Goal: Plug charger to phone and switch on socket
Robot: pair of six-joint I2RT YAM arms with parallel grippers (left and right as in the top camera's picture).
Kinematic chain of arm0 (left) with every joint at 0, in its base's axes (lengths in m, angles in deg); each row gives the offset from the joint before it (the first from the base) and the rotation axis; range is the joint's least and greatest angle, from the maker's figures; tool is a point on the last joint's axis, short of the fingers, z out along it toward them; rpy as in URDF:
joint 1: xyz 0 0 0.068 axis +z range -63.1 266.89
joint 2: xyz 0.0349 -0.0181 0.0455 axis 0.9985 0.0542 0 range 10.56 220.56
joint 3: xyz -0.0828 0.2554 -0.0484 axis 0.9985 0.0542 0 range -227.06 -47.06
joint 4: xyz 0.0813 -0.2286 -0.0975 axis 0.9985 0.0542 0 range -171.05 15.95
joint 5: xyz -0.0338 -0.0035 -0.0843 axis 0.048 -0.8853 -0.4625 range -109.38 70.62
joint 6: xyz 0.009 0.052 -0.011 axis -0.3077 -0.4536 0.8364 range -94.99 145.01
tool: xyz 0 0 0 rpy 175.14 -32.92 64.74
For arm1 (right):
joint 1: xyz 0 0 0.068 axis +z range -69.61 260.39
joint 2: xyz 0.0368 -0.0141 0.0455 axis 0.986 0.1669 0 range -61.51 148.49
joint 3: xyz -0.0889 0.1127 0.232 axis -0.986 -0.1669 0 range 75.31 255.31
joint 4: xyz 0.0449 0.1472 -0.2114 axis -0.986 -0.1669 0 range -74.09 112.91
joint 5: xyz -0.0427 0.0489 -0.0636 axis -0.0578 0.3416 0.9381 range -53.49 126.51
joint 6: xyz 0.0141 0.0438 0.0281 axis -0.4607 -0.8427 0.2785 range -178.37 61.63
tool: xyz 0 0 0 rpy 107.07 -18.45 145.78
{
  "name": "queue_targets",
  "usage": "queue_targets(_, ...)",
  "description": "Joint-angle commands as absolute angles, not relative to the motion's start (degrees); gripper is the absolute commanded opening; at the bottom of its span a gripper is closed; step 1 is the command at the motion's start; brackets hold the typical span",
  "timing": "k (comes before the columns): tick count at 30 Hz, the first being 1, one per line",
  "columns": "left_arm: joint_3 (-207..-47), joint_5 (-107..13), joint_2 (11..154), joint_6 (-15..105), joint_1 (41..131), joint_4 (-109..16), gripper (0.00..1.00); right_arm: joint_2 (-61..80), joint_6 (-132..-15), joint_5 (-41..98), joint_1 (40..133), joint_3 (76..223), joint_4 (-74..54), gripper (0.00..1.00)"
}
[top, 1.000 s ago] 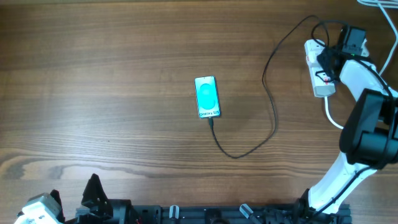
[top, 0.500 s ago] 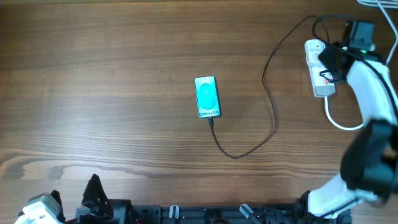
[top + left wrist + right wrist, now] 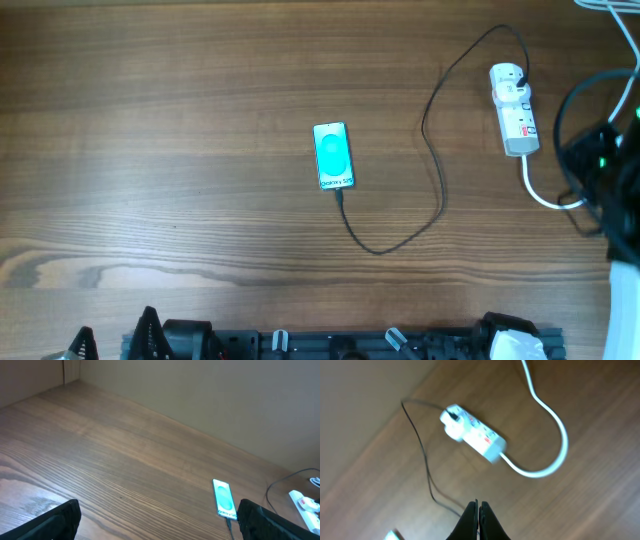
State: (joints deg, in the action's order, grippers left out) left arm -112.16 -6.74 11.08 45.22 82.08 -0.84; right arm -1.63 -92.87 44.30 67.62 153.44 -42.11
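While charger (image 3: 440,195) links phone (image 3: 333,155) and socket (image 3: 513,110), right gripper (image 3: 478,519) hangs with jaws together; left gripper's (image 3: 157,522) jaws wide apart.

I read "Galaxy" on the phone (image 3: 333,155) screen, along its lower edge; characters after it too small. Red label on the socket (image 3: 513,110): unreadable.
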Motion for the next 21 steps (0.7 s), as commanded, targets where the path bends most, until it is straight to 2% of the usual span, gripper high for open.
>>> queue_targets(1, -112.27, -5.82, 10.93, 44.74, 82.29, -0.82, 1.00, -9.91, -89.83, 43.75, 67.68, 153.75, -47.59, 0.05)
queue_targets(8, -112.27, -5.82, 10.93, 44.74, 82.29, -0.82, 1.00, -24.25, -90.01, 43.60, 67.68, 153.73, -68.07, 0.04)
queue_targets(11, -112.27, -5.82, 10.93, 44.74, 82.29, -0.82, 1.00, -26.72, -83.69, 36.39, 67.68, 153.20, -69.25, 0.05)
queue_targets(17, -112.27, -5.82, 10.93, 44.74, 82.29, -0.82, 1.00, -40.73, -83.84, 32.13, 67.68, 153.20, -69.25, 0.06)
queue_targets(18, -112.27, -5.82, 10.93, 44.74, 82.29, -0.82, 1.00, -43.55, -83.73, 32.19, 67.68, 153.20, -69.25, 0.32)
queue_targets(19, -112.27, -5.82, 10.93, 44.74, 82.29, -0.82, 1.00, -45.63, -82.60, 32.19, 67.68, 153.20, -69.25, 0.44)
queue_targets(21, -112.27, -5.82, 10.93, 44.74, 82.29, -0.82, 1.00, -48.84, -82.55, 28.54, 67.68, 153.20, -69.28, 0.45)
